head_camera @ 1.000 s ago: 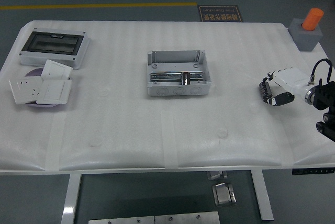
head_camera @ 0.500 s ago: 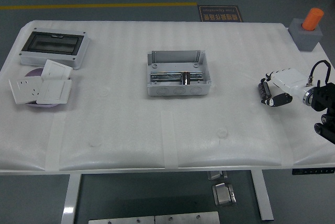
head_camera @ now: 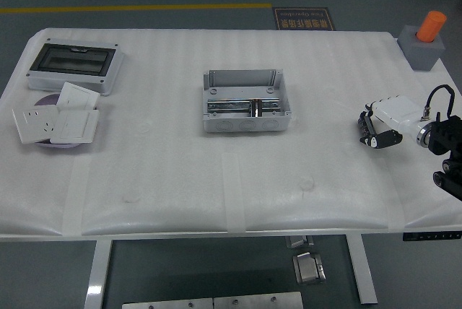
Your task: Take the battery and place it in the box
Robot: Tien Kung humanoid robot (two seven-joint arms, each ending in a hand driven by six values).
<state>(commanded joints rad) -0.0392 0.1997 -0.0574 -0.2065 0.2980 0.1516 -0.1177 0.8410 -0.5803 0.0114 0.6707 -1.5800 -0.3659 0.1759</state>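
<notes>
The grey open box [head_camera: 245, 79] stands at the table's middle, with a metal rail across its floor. A small dark piece [head_camera: 255, 107], possibly the battery, lies on that rail. My right hand [head_camera: 377, 131], white-backed with black fingers, rests low over the table's right side, well to the right of the box. Its fingers are curled and I see nothing held in them. My left arm does not show.
A grey enclosure with a dark window [head_camera: 72, 67] sits at the back left. In front of it, white socket plates [head_camera: 54, 120] are piled on a purple disc. A grey block with an orange cylinder [head_camera: 426, 38] stands at the back right corner.
My right hand has stayed in place and its fingers have curled in tighter. Nothing else has moved.
</notes>
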